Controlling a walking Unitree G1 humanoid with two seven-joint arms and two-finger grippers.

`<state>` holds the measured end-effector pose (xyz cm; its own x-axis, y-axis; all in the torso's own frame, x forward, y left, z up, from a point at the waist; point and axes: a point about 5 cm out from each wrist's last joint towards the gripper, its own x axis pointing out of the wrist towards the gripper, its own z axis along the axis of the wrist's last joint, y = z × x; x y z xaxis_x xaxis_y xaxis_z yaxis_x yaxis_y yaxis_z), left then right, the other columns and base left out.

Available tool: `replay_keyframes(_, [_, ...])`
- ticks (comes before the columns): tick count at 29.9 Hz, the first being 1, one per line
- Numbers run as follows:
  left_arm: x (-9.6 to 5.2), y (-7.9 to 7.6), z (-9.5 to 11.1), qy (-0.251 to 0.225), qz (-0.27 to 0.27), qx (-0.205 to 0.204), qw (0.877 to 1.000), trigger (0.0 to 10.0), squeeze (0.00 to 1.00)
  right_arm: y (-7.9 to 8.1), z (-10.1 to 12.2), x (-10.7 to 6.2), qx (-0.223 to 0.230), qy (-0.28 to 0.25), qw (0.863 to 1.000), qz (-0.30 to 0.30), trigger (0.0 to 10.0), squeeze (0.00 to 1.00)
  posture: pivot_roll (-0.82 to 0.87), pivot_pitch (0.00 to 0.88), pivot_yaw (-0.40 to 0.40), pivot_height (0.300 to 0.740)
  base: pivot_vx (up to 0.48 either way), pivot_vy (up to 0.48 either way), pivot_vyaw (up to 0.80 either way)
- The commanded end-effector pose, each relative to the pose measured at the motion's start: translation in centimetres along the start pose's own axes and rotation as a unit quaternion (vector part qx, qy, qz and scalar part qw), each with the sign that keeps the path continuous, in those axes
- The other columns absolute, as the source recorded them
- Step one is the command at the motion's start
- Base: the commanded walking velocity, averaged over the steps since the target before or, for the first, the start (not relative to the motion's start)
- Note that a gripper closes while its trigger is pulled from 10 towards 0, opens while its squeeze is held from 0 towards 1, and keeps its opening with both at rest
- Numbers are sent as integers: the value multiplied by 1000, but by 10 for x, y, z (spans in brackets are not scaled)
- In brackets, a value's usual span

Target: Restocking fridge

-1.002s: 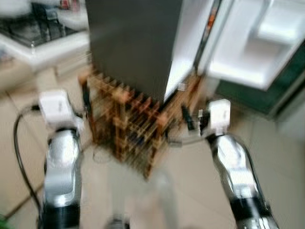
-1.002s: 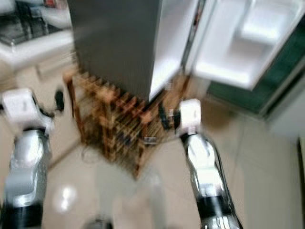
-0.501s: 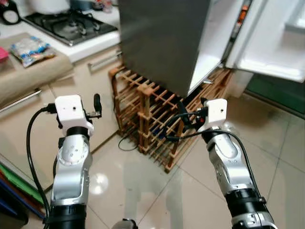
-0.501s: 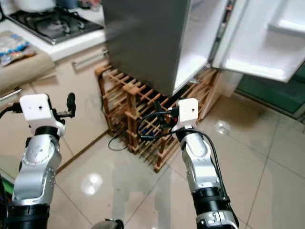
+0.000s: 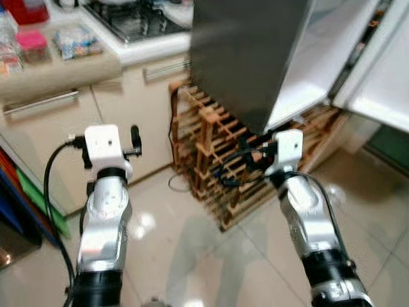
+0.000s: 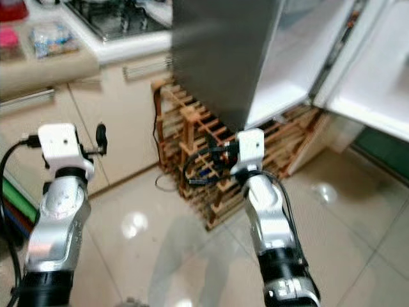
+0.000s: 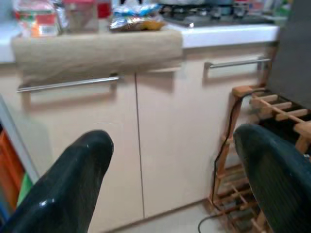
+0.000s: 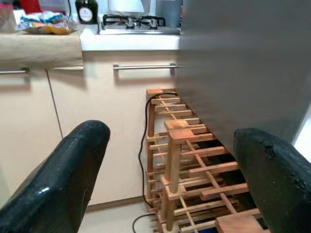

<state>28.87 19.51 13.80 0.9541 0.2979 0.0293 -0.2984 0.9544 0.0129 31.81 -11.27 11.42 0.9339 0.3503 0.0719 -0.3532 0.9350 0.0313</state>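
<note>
Counter [image 5: 70, 67] and its load have swung further into the head views than they were half a second ago, while the fridge [image 5: 249, 57] has slid toward the right edge. Because the whole picture shifted together, that is the camera turning toward the robot's left, not the things moving. The blur of a second ago has also largely cleared, so the robot now seems steadier.

On the counter, beside the gas hob [image 5: 137, 16], lie a packet of wrapped food [image 5: 77, 41], a pink-lidded tub [image 5: 32, 45] and a red container [image 5: 25, 9]. My judgement is that these are the goods to be restocked and that the robot is turning to fetch them.

Both arms are held out in front as before, each carrying nothing. The left end effector [image 7: 170, 174] has its two black fingers [image 7: 73, 179] spread wide, facing the cream cupboard doors [image 7: 165, 126] under the counter. The right end effector [image 8: 170, 170] is likewise spread apart and empty, looking at the wooden wine rack [image 8: 189, 160] beneath the fridge.

The fridge door [image 5: 383, 77] stands open with bare white shelves, ready to receive items. Nothing is picked up yet; the next move calls for closing in on the counter until the goods are within reach.
</note>
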Motion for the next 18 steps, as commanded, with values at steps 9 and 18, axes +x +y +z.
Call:
replay_keyframes(9, [2, -7, 1, 3, -23, -2, 1000, 10000, 0, -3, -9, -10, -6, 16, 1000, 6, 10000, 0, -28, 2, -52, 740, 0, 0, 421])
replay_keyframes(18, [15, -12, 19, -33, -39, -8, 999, 10000, 0, 8, -15, -6, -26, 46, 997, 51, 10000, 106, -34, 0, -39, 740, 0, 0, 181])
